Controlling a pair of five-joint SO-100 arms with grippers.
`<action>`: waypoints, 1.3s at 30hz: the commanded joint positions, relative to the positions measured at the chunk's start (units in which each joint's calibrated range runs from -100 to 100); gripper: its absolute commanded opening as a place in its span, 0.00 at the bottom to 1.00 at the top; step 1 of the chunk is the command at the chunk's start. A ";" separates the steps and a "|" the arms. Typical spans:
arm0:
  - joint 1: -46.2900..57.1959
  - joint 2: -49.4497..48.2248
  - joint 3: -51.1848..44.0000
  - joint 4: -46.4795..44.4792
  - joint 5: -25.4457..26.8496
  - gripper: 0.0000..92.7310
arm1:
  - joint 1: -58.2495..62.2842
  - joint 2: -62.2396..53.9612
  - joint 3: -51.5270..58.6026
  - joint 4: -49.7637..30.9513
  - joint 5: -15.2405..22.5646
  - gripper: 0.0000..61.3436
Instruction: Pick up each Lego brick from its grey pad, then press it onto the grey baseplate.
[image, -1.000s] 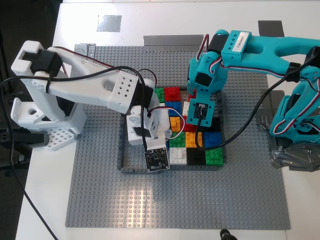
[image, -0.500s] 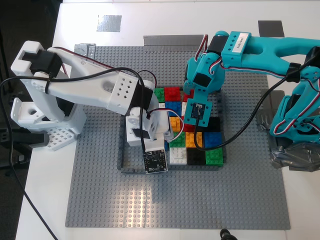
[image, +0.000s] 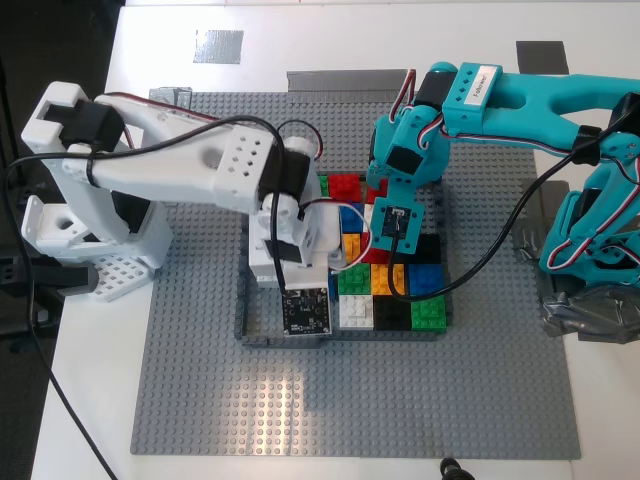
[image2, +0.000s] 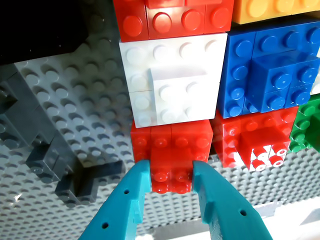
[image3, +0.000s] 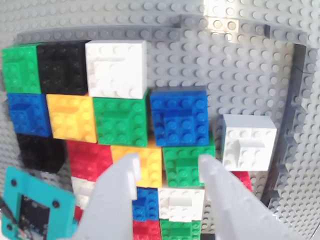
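Observation:
My first gripper (image2: 171, 165), teal, is shut on a red brick (image2: 171, 175) at the edge of the patch of coloured bricks inside the dark-grey frame (image: 240, 300) on the grey baseplate (image: 200, 400). It shows at the patch's far side in the exterior view (image: 378, 200). My second gripper (image3: 169, 160), white, is open and empty above the patch, over orange and green bricks (image: 320, 242). A blue brick (image3: 179, 117) sits pressed among the others just beyond its fingertips. The silvery pad (image: 218, 46) and the darker pad (image: 542, 55) are both bare.
White, green, orange and black bricks fill the frame's right half in the exterior view. A lone white brick (image3: 248, 141) stands apart from the patch. A duct-tape strip (image: 345, 79) holds the plate's far edge. The arm bases (image: 70, 220) (image: 600, 260) flank the plate.
My second gripper has drawn back and swung a little to the exterior view's left, away from the bricks. My first gripper has shifted slightly left and stays on the red brick.

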 joint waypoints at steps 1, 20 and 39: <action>0.21 -0.78 -0.59 -0.24 -0.08 0.09 | -0.38 -3.13 -16.15 7.98 0.14 0.12; 0.86 -1.47 -3.84 0.16 -0.08 0.24 | -23.38 -31.29 -0.53 11.07 -2.59 0.00; 19.94 -18.04 -6.28 3.01 1.98 0.22 | -66.18 -35.24 3.35 17.82 -8.75 0.00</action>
